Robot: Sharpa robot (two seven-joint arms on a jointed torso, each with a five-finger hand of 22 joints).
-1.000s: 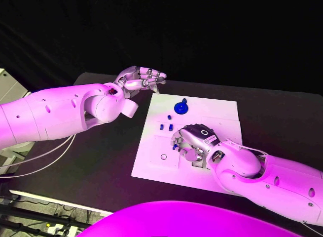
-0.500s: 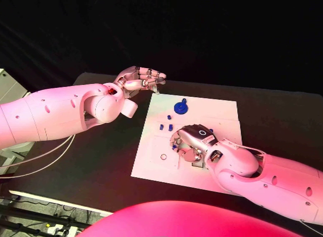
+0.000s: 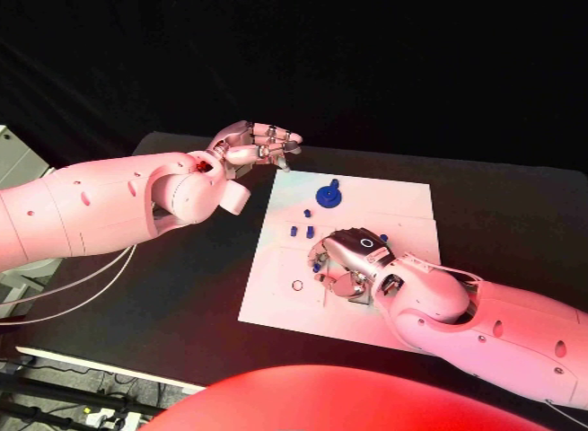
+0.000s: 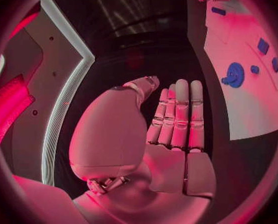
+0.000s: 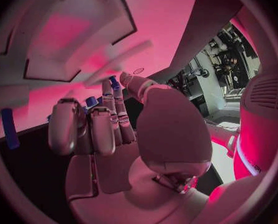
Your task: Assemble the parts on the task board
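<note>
- Little is changing since the earlier frame: both hands are staying put.
- The right hand (image 3: 355, 263) is hovering mid-board (image 3: 404, 202), fingers curled around a small blue part (image 5: 114, 82).
- The left hand (image 3: 255, 144) is hovering empty beyond the board's far left corner, fingers loosely bent.
- A round blue part (image 3: 329, 194) is lying near the board's far edge.

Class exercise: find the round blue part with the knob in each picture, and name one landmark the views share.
Head view: round blue part near the task board's far edge.
Left wrist view: same part on the white board, beyond the left hand.
Right wrist view: I cannot pick it out.
Shared landmark: the white task board.
</note>
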